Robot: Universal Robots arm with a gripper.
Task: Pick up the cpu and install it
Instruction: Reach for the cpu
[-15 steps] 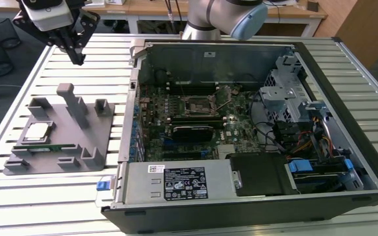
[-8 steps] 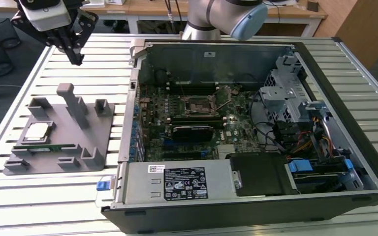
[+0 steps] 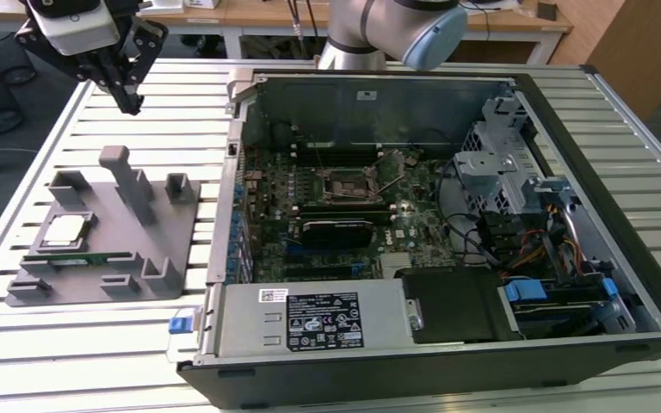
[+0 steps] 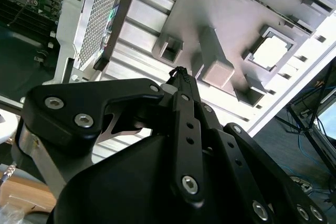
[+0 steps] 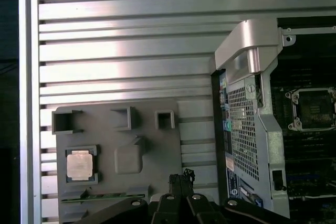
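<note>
The cpu is a small silver-white square lying flat in a pocket of the grey fixture plate at the exterior view's left. It also shows in both wrist views, cpu and cpu. My gripper hangs high above the slatted table, beyond the fixture's far edge and well clear of the chip. Its black fingers meet at the tips with nothing between them, as the gripper also appears in the first wrist view. The open motherboard socket sits inside the computer case.
A green memory stick lies in a slot in front of the cpu. Tall grey posts rise from the fixture. The case's metal wall stands between fixture and motherboard. Drive cages and cables crowd the case's right side.
</note>
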